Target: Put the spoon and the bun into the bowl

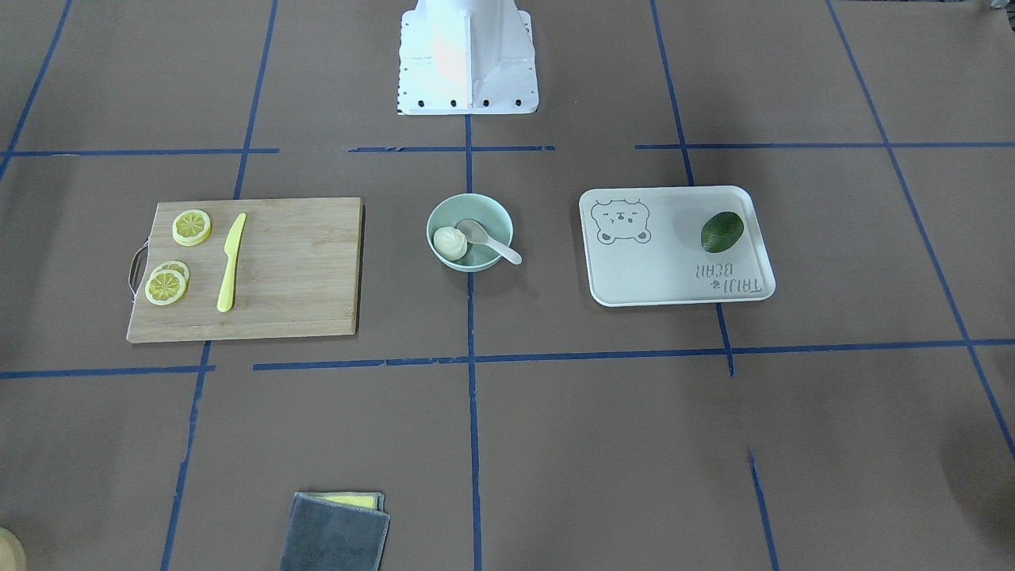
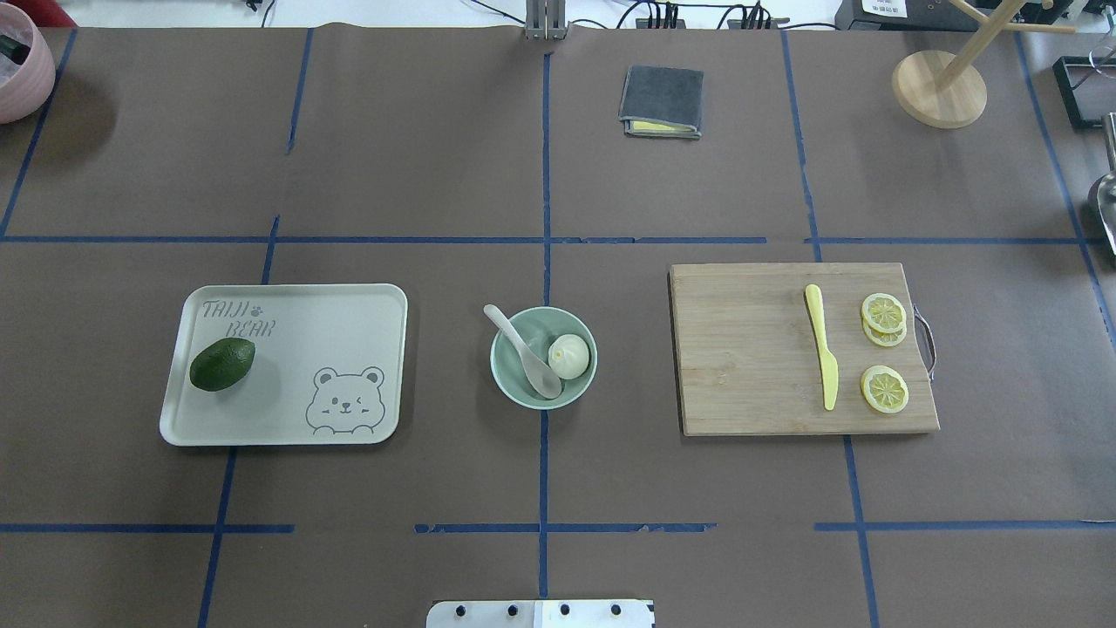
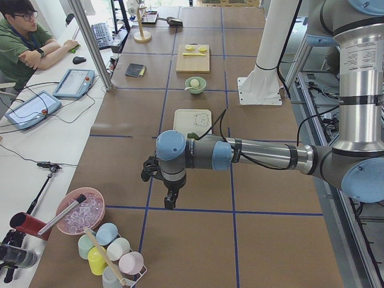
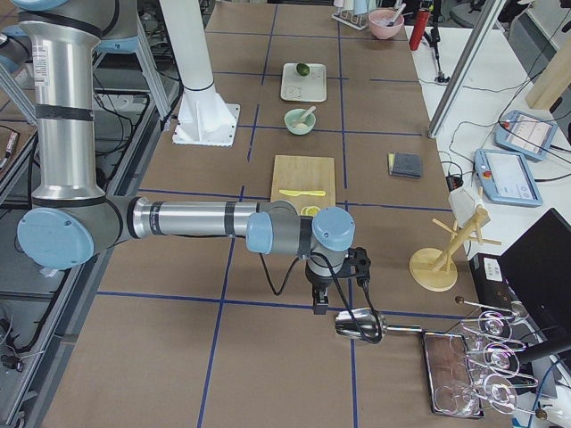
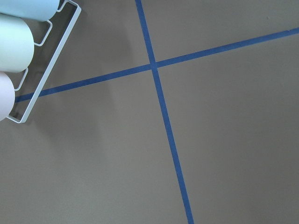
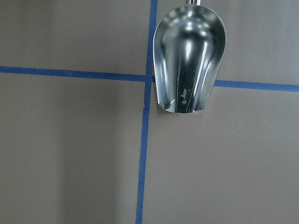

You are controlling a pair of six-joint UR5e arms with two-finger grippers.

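The spoon [image 2: 523, 349] and the bun [image 2: 568, 356] both lie inside the bowl [image 2: 514, 389], the spoon's handle resting over the rim; my left gripper [image 3: 170, 203] and right gripper [image 4: 318, 306] hang well apart from it, at opposite table ends; whether my fingers are wide or narrow, I cannot tell.

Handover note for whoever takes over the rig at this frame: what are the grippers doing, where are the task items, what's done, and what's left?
Left gripper: hangs over the table's end on the robot's left, near the cup rack. Open or shut cannot be told.
Right gripper: hangs over the opposite end, by the metal scoop. State cannot be told either.
Bun: inside the bowl.
Spoon: scoop end in the bowl beside the bun, handle leaning out over the rim.
Done: both items are in the bowl.
Left: nothing visible, the task looks complete.
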